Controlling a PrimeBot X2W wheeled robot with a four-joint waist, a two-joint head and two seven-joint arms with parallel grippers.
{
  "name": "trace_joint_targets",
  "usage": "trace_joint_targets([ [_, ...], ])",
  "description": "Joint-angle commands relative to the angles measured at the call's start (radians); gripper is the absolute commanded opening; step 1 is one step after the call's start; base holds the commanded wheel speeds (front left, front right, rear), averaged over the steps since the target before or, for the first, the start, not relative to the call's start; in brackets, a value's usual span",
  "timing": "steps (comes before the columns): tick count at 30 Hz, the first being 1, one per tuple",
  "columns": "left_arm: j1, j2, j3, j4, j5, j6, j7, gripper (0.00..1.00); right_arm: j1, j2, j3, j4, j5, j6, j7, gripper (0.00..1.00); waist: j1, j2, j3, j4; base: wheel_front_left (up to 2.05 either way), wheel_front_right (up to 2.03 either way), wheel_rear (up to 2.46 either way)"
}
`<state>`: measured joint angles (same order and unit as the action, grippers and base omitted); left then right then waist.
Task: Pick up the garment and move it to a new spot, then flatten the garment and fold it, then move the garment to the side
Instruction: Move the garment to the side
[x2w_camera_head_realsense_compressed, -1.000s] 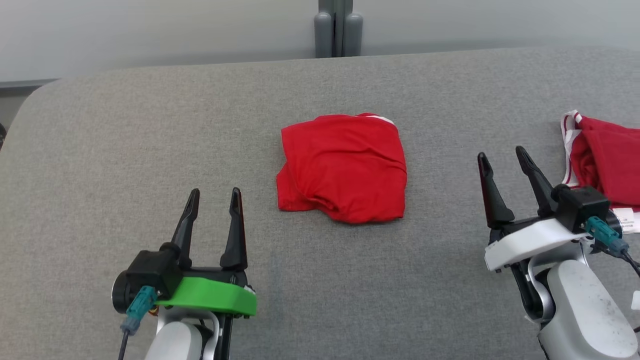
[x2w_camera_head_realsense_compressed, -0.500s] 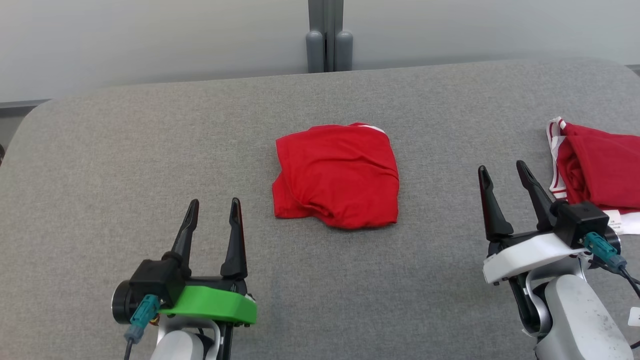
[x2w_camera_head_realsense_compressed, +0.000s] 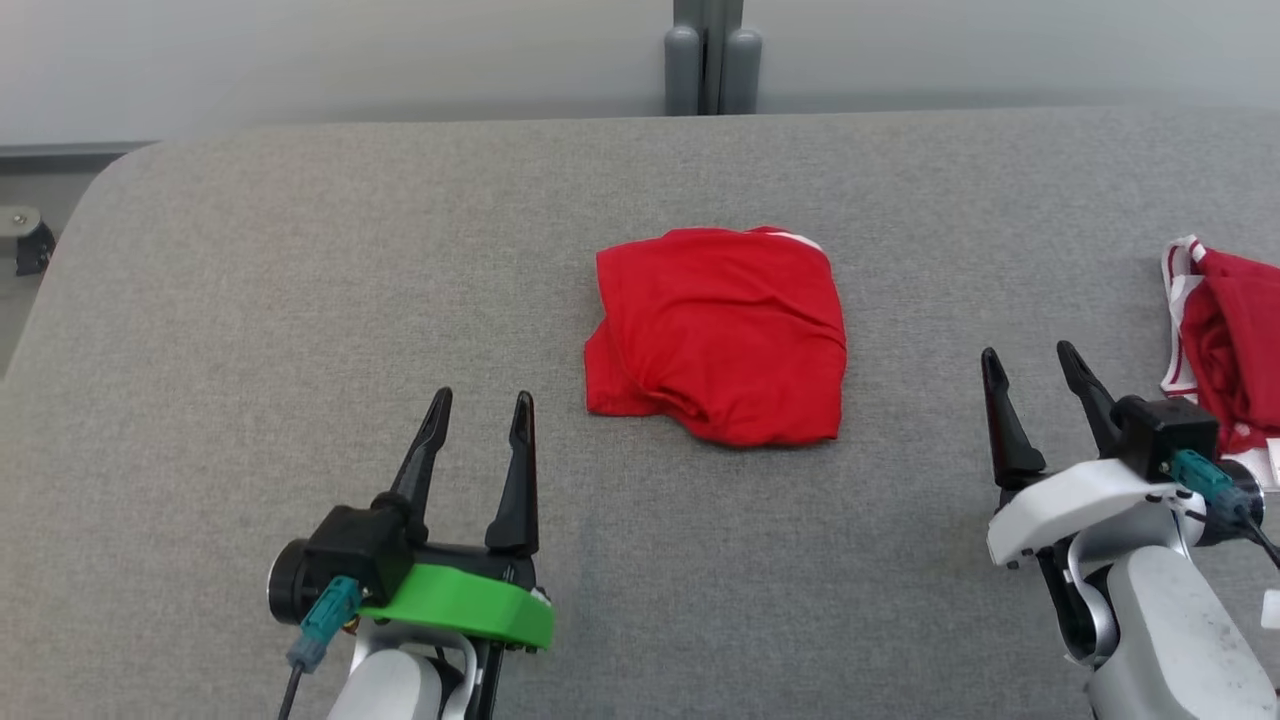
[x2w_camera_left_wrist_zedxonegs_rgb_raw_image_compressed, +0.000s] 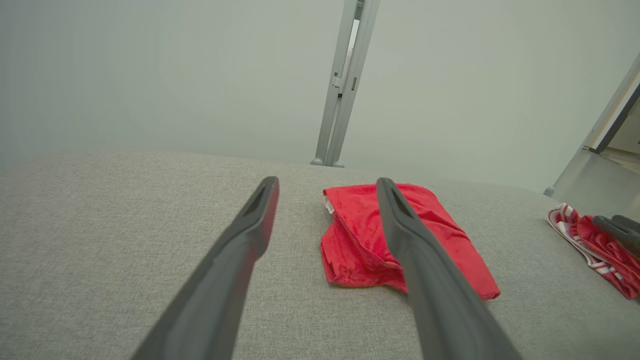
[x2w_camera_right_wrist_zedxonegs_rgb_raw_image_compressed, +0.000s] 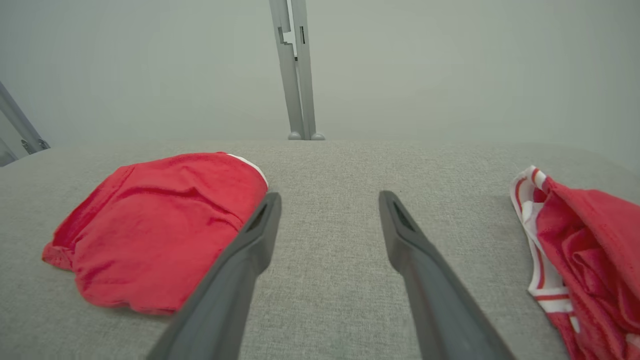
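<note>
Flanking the garment, left tool and right tool gape empty; right of it, the tag on a cloth is unreadable.

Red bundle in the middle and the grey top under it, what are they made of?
The red bundle looks like soft, thin cloth, matte: it creases and slumps in folds. The grey top seems covered in woven fabric, matte: a fine speckled weave shows up close.
</note>
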<state>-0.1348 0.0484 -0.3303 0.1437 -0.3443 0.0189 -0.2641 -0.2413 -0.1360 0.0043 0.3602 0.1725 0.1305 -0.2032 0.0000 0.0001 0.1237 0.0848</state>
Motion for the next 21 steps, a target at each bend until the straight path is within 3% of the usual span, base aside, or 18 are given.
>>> trace_joint_targets([
  [1, -0.024, 0.005, -0.007, 0.001, -0.009, 0.008, 0.001, 1.00, -0.031, 0.002, 0.004, 0.010, -0.003, 0.000, 0.014, 1.00, 0.0000, -0.0001, 0.050, 0.047, 0.00, 0.00, 0.00],
  [10, -0.074, 0.004, -0.068, -0.009, -0.041, 0.027, 0.001, 1.00, -0.161, -0.037, 0.060, 0.114, 0.064, 0.000, 0.129, 1.00, 0.0000, -0.0001, 0.135, 0.148, 0.00, 0.00, 0.00],
  [21, -0.093, 0.004, -0.109, -0.023, -0.069, 0.048, 0.001, 1.00, -0.281, -0.052, 0.081, 0.311, 0.194, 0.000, 0.212, 1.00, 0.0000, -0.0001, 0.149, 0.230, 0.00, 0.00, 0.00],
])
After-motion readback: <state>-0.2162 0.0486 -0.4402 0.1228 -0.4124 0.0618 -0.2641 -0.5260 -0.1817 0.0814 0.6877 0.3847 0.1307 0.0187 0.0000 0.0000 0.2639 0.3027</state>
